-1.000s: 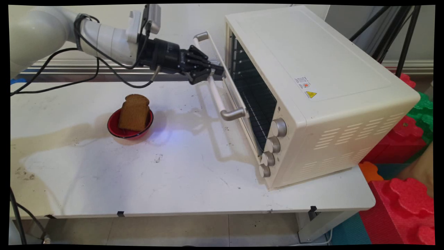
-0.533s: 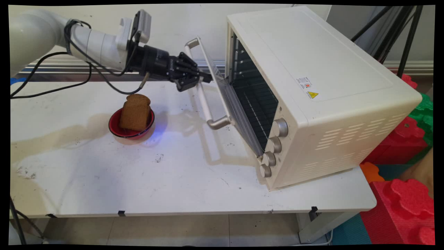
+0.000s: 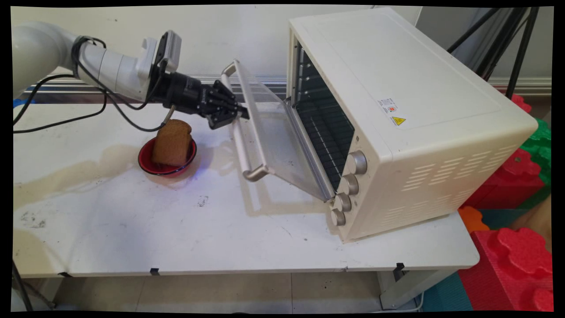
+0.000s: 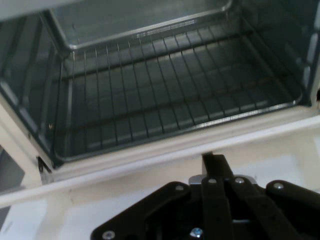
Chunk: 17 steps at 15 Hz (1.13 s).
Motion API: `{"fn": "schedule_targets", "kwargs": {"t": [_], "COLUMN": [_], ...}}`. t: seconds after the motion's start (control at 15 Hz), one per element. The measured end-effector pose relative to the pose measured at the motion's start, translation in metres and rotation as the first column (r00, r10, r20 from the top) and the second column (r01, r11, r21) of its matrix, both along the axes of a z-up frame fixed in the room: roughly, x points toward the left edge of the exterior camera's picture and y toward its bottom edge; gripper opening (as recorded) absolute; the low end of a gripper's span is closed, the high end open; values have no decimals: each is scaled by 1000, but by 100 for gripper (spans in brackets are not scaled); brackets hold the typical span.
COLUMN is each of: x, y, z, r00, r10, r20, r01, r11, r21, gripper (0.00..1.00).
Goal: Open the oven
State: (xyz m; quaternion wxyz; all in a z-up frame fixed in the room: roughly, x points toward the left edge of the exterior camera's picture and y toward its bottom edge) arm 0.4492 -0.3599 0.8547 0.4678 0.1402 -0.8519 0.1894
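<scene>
Pincer (image 3: pixel 240 115) clamped on the handle (image 3: pixel 240 132) of the oven door (image 3: pixel 276 137), door hanging half open!

The black pincer is closed narrow around the pale bar handle near its middle, and the glass door tilts out and down from the cream toaster oven (image 3: pixel 397 110) at the right of the worktop (image 3: pixel 176 229). From the hand's side, the wire rack (image 4: pixel 170 95) shows inside the open cavity. Just left of the handle, close under the wrist, sits a red bowl (image 3: pixel 148 164) with a slice of brown bread (image 3: pixel 171 142) standing in it. The risks, as I judge them: the grip on the bar could slip and let the door drop; and the wrist is near enough to the bread to knock it over.
</scene>
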Motion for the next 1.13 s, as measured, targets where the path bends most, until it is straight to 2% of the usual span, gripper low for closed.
{"fn": "schedule_targets", "kwargs": {"t": [0.8, 1.13], "x": [46, 62], "y": [14, 21], "z": [-33, -38], "r00": [996, 994], "r10": [-15, -15], "r20": [93, 113], "r01": [13, 11], "r11": [1000, 999], "r21": [26, 32], "gripper": [0, 0]}}
